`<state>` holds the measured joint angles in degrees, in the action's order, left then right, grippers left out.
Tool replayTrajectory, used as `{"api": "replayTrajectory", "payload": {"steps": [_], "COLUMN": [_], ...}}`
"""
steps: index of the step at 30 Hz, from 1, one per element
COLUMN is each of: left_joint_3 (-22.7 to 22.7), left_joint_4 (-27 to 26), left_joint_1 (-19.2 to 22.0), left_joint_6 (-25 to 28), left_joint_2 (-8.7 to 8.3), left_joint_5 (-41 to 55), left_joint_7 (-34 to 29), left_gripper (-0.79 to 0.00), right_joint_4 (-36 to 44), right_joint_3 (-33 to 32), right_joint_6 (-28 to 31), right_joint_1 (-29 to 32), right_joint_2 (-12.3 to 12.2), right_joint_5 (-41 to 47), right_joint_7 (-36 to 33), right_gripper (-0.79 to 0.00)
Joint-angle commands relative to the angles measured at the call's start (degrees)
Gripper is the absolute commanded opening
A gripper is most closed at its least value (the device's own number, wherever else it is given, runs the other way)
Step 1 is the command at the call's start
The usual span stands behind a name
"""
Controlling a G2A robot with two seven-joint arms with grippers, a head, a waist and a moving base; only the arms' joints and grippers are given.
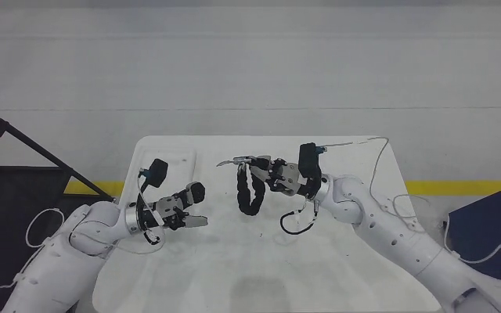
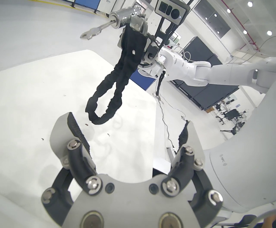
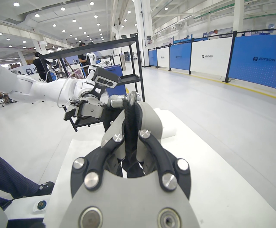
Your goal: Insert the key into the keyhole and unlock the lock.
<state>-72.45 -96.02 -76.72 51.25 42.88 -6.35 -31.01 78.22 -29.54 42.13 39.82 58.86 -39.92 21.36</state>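
Right tool [image 3: 132, 112] grips the lock [image 2: 120, 71] by its stiff head, soft loop dangling; open left tool [image 2: 129, 121] should pinch the key [image 2: 91, 33] at its flat end.

You'll see the black fabric-sleeved cable lock [image 1: 249, 192] held up off the desk, clamped at its top in the right hand [image 1: 264, 169]. Its shiny silver cylinder [image 2: 120, 16] lies roughly level, near the middle of the desk's far edge. The black loop [image 2: 107, 92] hangs down from the cylinder above the desk's centre. The flat silver metal key [image 2: 92, 32] sits in the keyhole in the cylinder's end face. Its blade is in and its bow sticks out towards the desk's left edge, tilted slightly downward.
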Motion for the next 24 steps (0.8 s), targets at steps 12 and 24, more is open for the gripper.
{"api": "replayTrajectory", "payload": {"steps": [12,24], "left_joint_3": [10.7,14.6], "left_joint_4": [2.5,5.4], "left_joint_1": [6.8,10.3], "left_joint_6": [-1.1,-4.1], "left_joint_2": [4.71,7.34], "left_joint_5": [-15.5,-17.6], "left_joint_7": [14.5,19.5], "left_gripper": [0.0,-0.785], "right_joint_4": [-3.3,-4.9], "right_joint_3": [-0.8,-3.6], "right_joint_6": [3.1,5.3], "right_joint_1": [0.2,2.2], "right_joint_2": [3.7,5.2], "right_joint_5": [-0.7,-3.1], "right_joint_7": [-0.6,-0.6], "right_gripper": [-0.785,-0.785]}}
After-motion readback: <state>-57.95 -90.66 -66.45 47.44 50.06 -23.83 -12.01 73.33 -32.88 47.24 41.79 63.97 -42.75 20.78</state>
